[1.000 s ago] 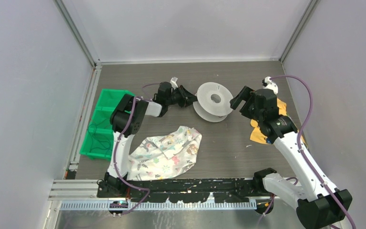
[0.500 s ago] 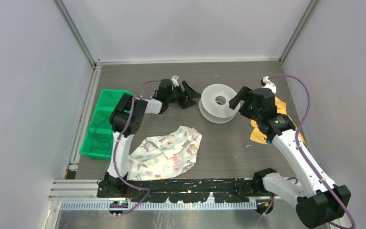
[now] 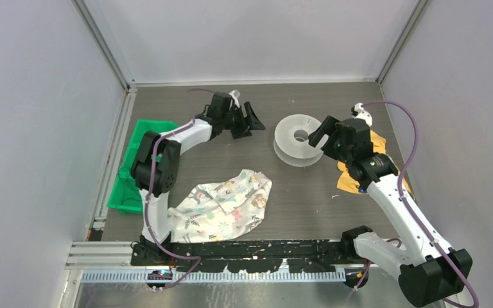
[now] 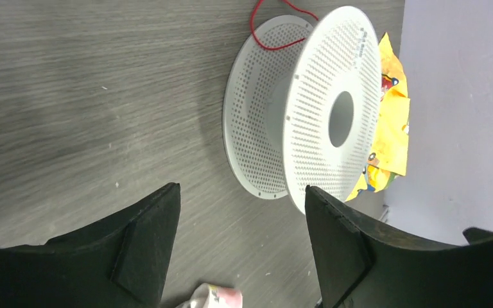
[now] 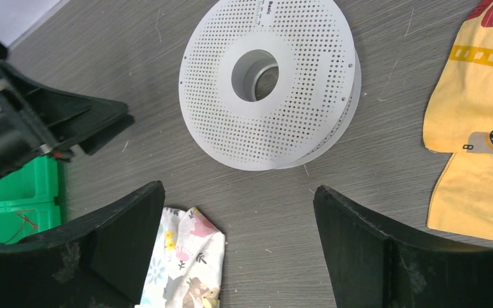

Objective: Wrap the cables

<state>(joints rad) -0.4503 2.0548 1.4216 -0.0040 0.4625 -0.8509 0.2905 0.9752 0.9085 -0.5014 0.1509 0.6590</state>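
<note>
A white perforated spool [image 3: 297,140] lies flat on the grey table between both arms. In the left wrist view, a thin red cable [image 4: 257,40] loops across the edge of the spool's [image 4: 308,109] far flange. My left gripper [image 3: 251,122] stands open a short way left of the spool, with nothing between its fingers [image 4: 241,192]. On the spool's right, my right gripper [image 3: 321,133] is open and empty well above the rim. In its own view the spool [image 5: 269,83] lies ahead of the gripper [image 5: 239,189].
A green bin [image 3: 135,163] at the left edge holds a bit of red wire [image 5: 31,221]. A floral cloth [image 3: 224,205] lies near the front. A yellow cloth [image 3: 353,179] lies under the right arm. Enclosure walls stand close on three sides.
My left gripper has opened, let go of the spool's rim and drawn back to the left and far side. The spool shifted slightly right. The right gripper stayed open.
</note>
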